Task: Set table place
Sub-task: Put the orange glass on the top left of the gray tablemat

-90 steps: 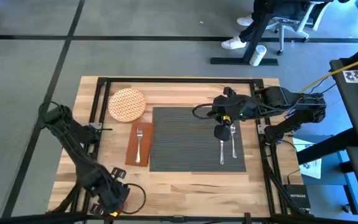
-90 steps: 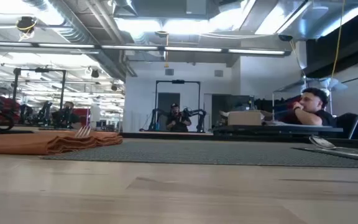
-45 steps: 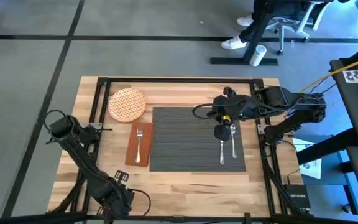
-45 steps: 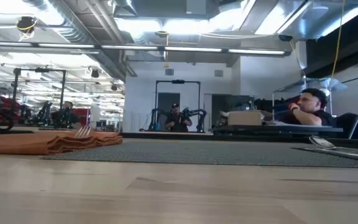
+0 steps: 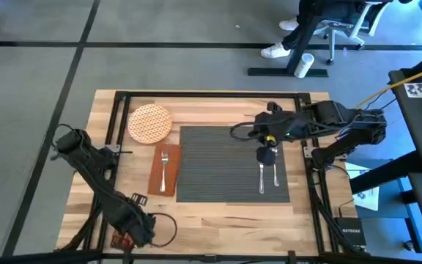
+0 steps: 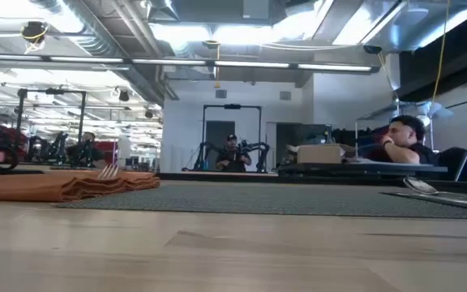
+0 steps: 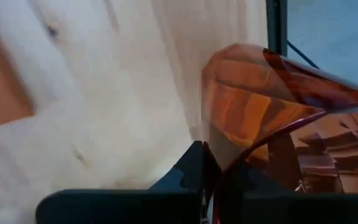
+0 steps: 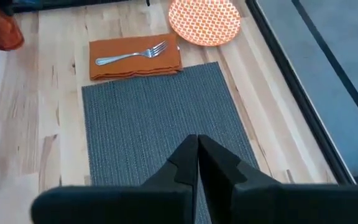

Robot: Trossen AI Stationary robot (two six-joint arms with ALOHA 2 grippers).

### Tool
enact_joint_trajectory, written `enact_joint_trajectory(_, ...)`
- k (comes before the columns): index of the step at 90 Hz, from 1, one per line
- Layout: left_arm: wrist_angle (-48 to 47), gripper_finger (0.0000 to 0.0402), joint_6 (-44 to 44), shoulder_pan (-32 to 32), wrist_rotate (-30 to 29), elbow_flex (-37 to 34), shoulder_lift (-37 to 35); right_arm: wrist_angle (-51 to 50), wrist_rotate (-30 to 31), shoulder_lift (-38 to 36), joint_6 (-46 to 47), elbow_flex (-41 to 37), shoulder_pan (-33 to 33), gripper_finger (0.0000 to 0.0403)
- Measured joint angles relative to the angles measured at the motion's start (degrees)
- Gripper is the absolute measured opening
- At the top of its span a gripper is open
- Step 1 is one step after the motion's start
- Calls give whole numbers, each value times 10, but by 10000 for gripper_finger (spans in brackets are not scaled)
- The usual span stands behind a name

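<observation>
Worktop (image 5: pixel 218 213): light wood planks, black rails at edges; whole setting sits on it.
L arm: shifted vs a sec ago. Elbow swung at the worktop's left edge, end effector (image 5: pixel 127 233) now near the front-left corner. Looks like cup transport under way.
R arm: barely moved, drew back a touch toward its own side. End effector (image 8: pixel 197 149) hangs over the far-right part of the placemat, fingers pressed together, nothing between them. Prob. waiting.
Placemat (image 5: pixel 218 165): dark grey, ribbed, rectangular, flat, mid-worktop. Centre bare, no plate on it yet.
Napkin (image 5: pixel 154 176): long, brown-orange, folded, just left of the placemat, edges about touching.
Plate (image 5: pixel 150 122): round, orange lattice pattern, off the mat near the far-left corner, just beyond the napkin. Unmoved, so it's prob. a step left to do.
Fork (image 5: pixel 164 167): silver, lying lengthwise on the napkin.
Two silver pieces (image 5: pixel 261 180): side by side on the mat's right strip, parallel to its short edge. Left is the knife and right is the spoon.
Cup (image 7: pixel 260 106): small, translucent orange, tilted. L end effector (image 7: pixel 207 165) appears clamped on its rim, above the worktop near the rail. Also seen in the R wrist view (image 8: pixel 2 31).
Meaning: cup in hand but not placed. Cup and plate remain.
</observation>
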Motion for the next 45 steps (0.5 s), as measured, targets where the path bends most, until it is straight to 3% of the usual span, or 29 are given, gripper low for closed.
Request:
enact_joint_trajectory(16,-50,1,19,58,-35,0,-46,-5,1,-32,15,0,0,0)
enact_joint_trajectory(28,-86,0,54,137,-63,0,-69,-25,11,-59,35,0,0,0)
enact_joint_trajectory(45,-85,0,170,252,-94,0,-86,-76,11,-88,73,0,0,0)
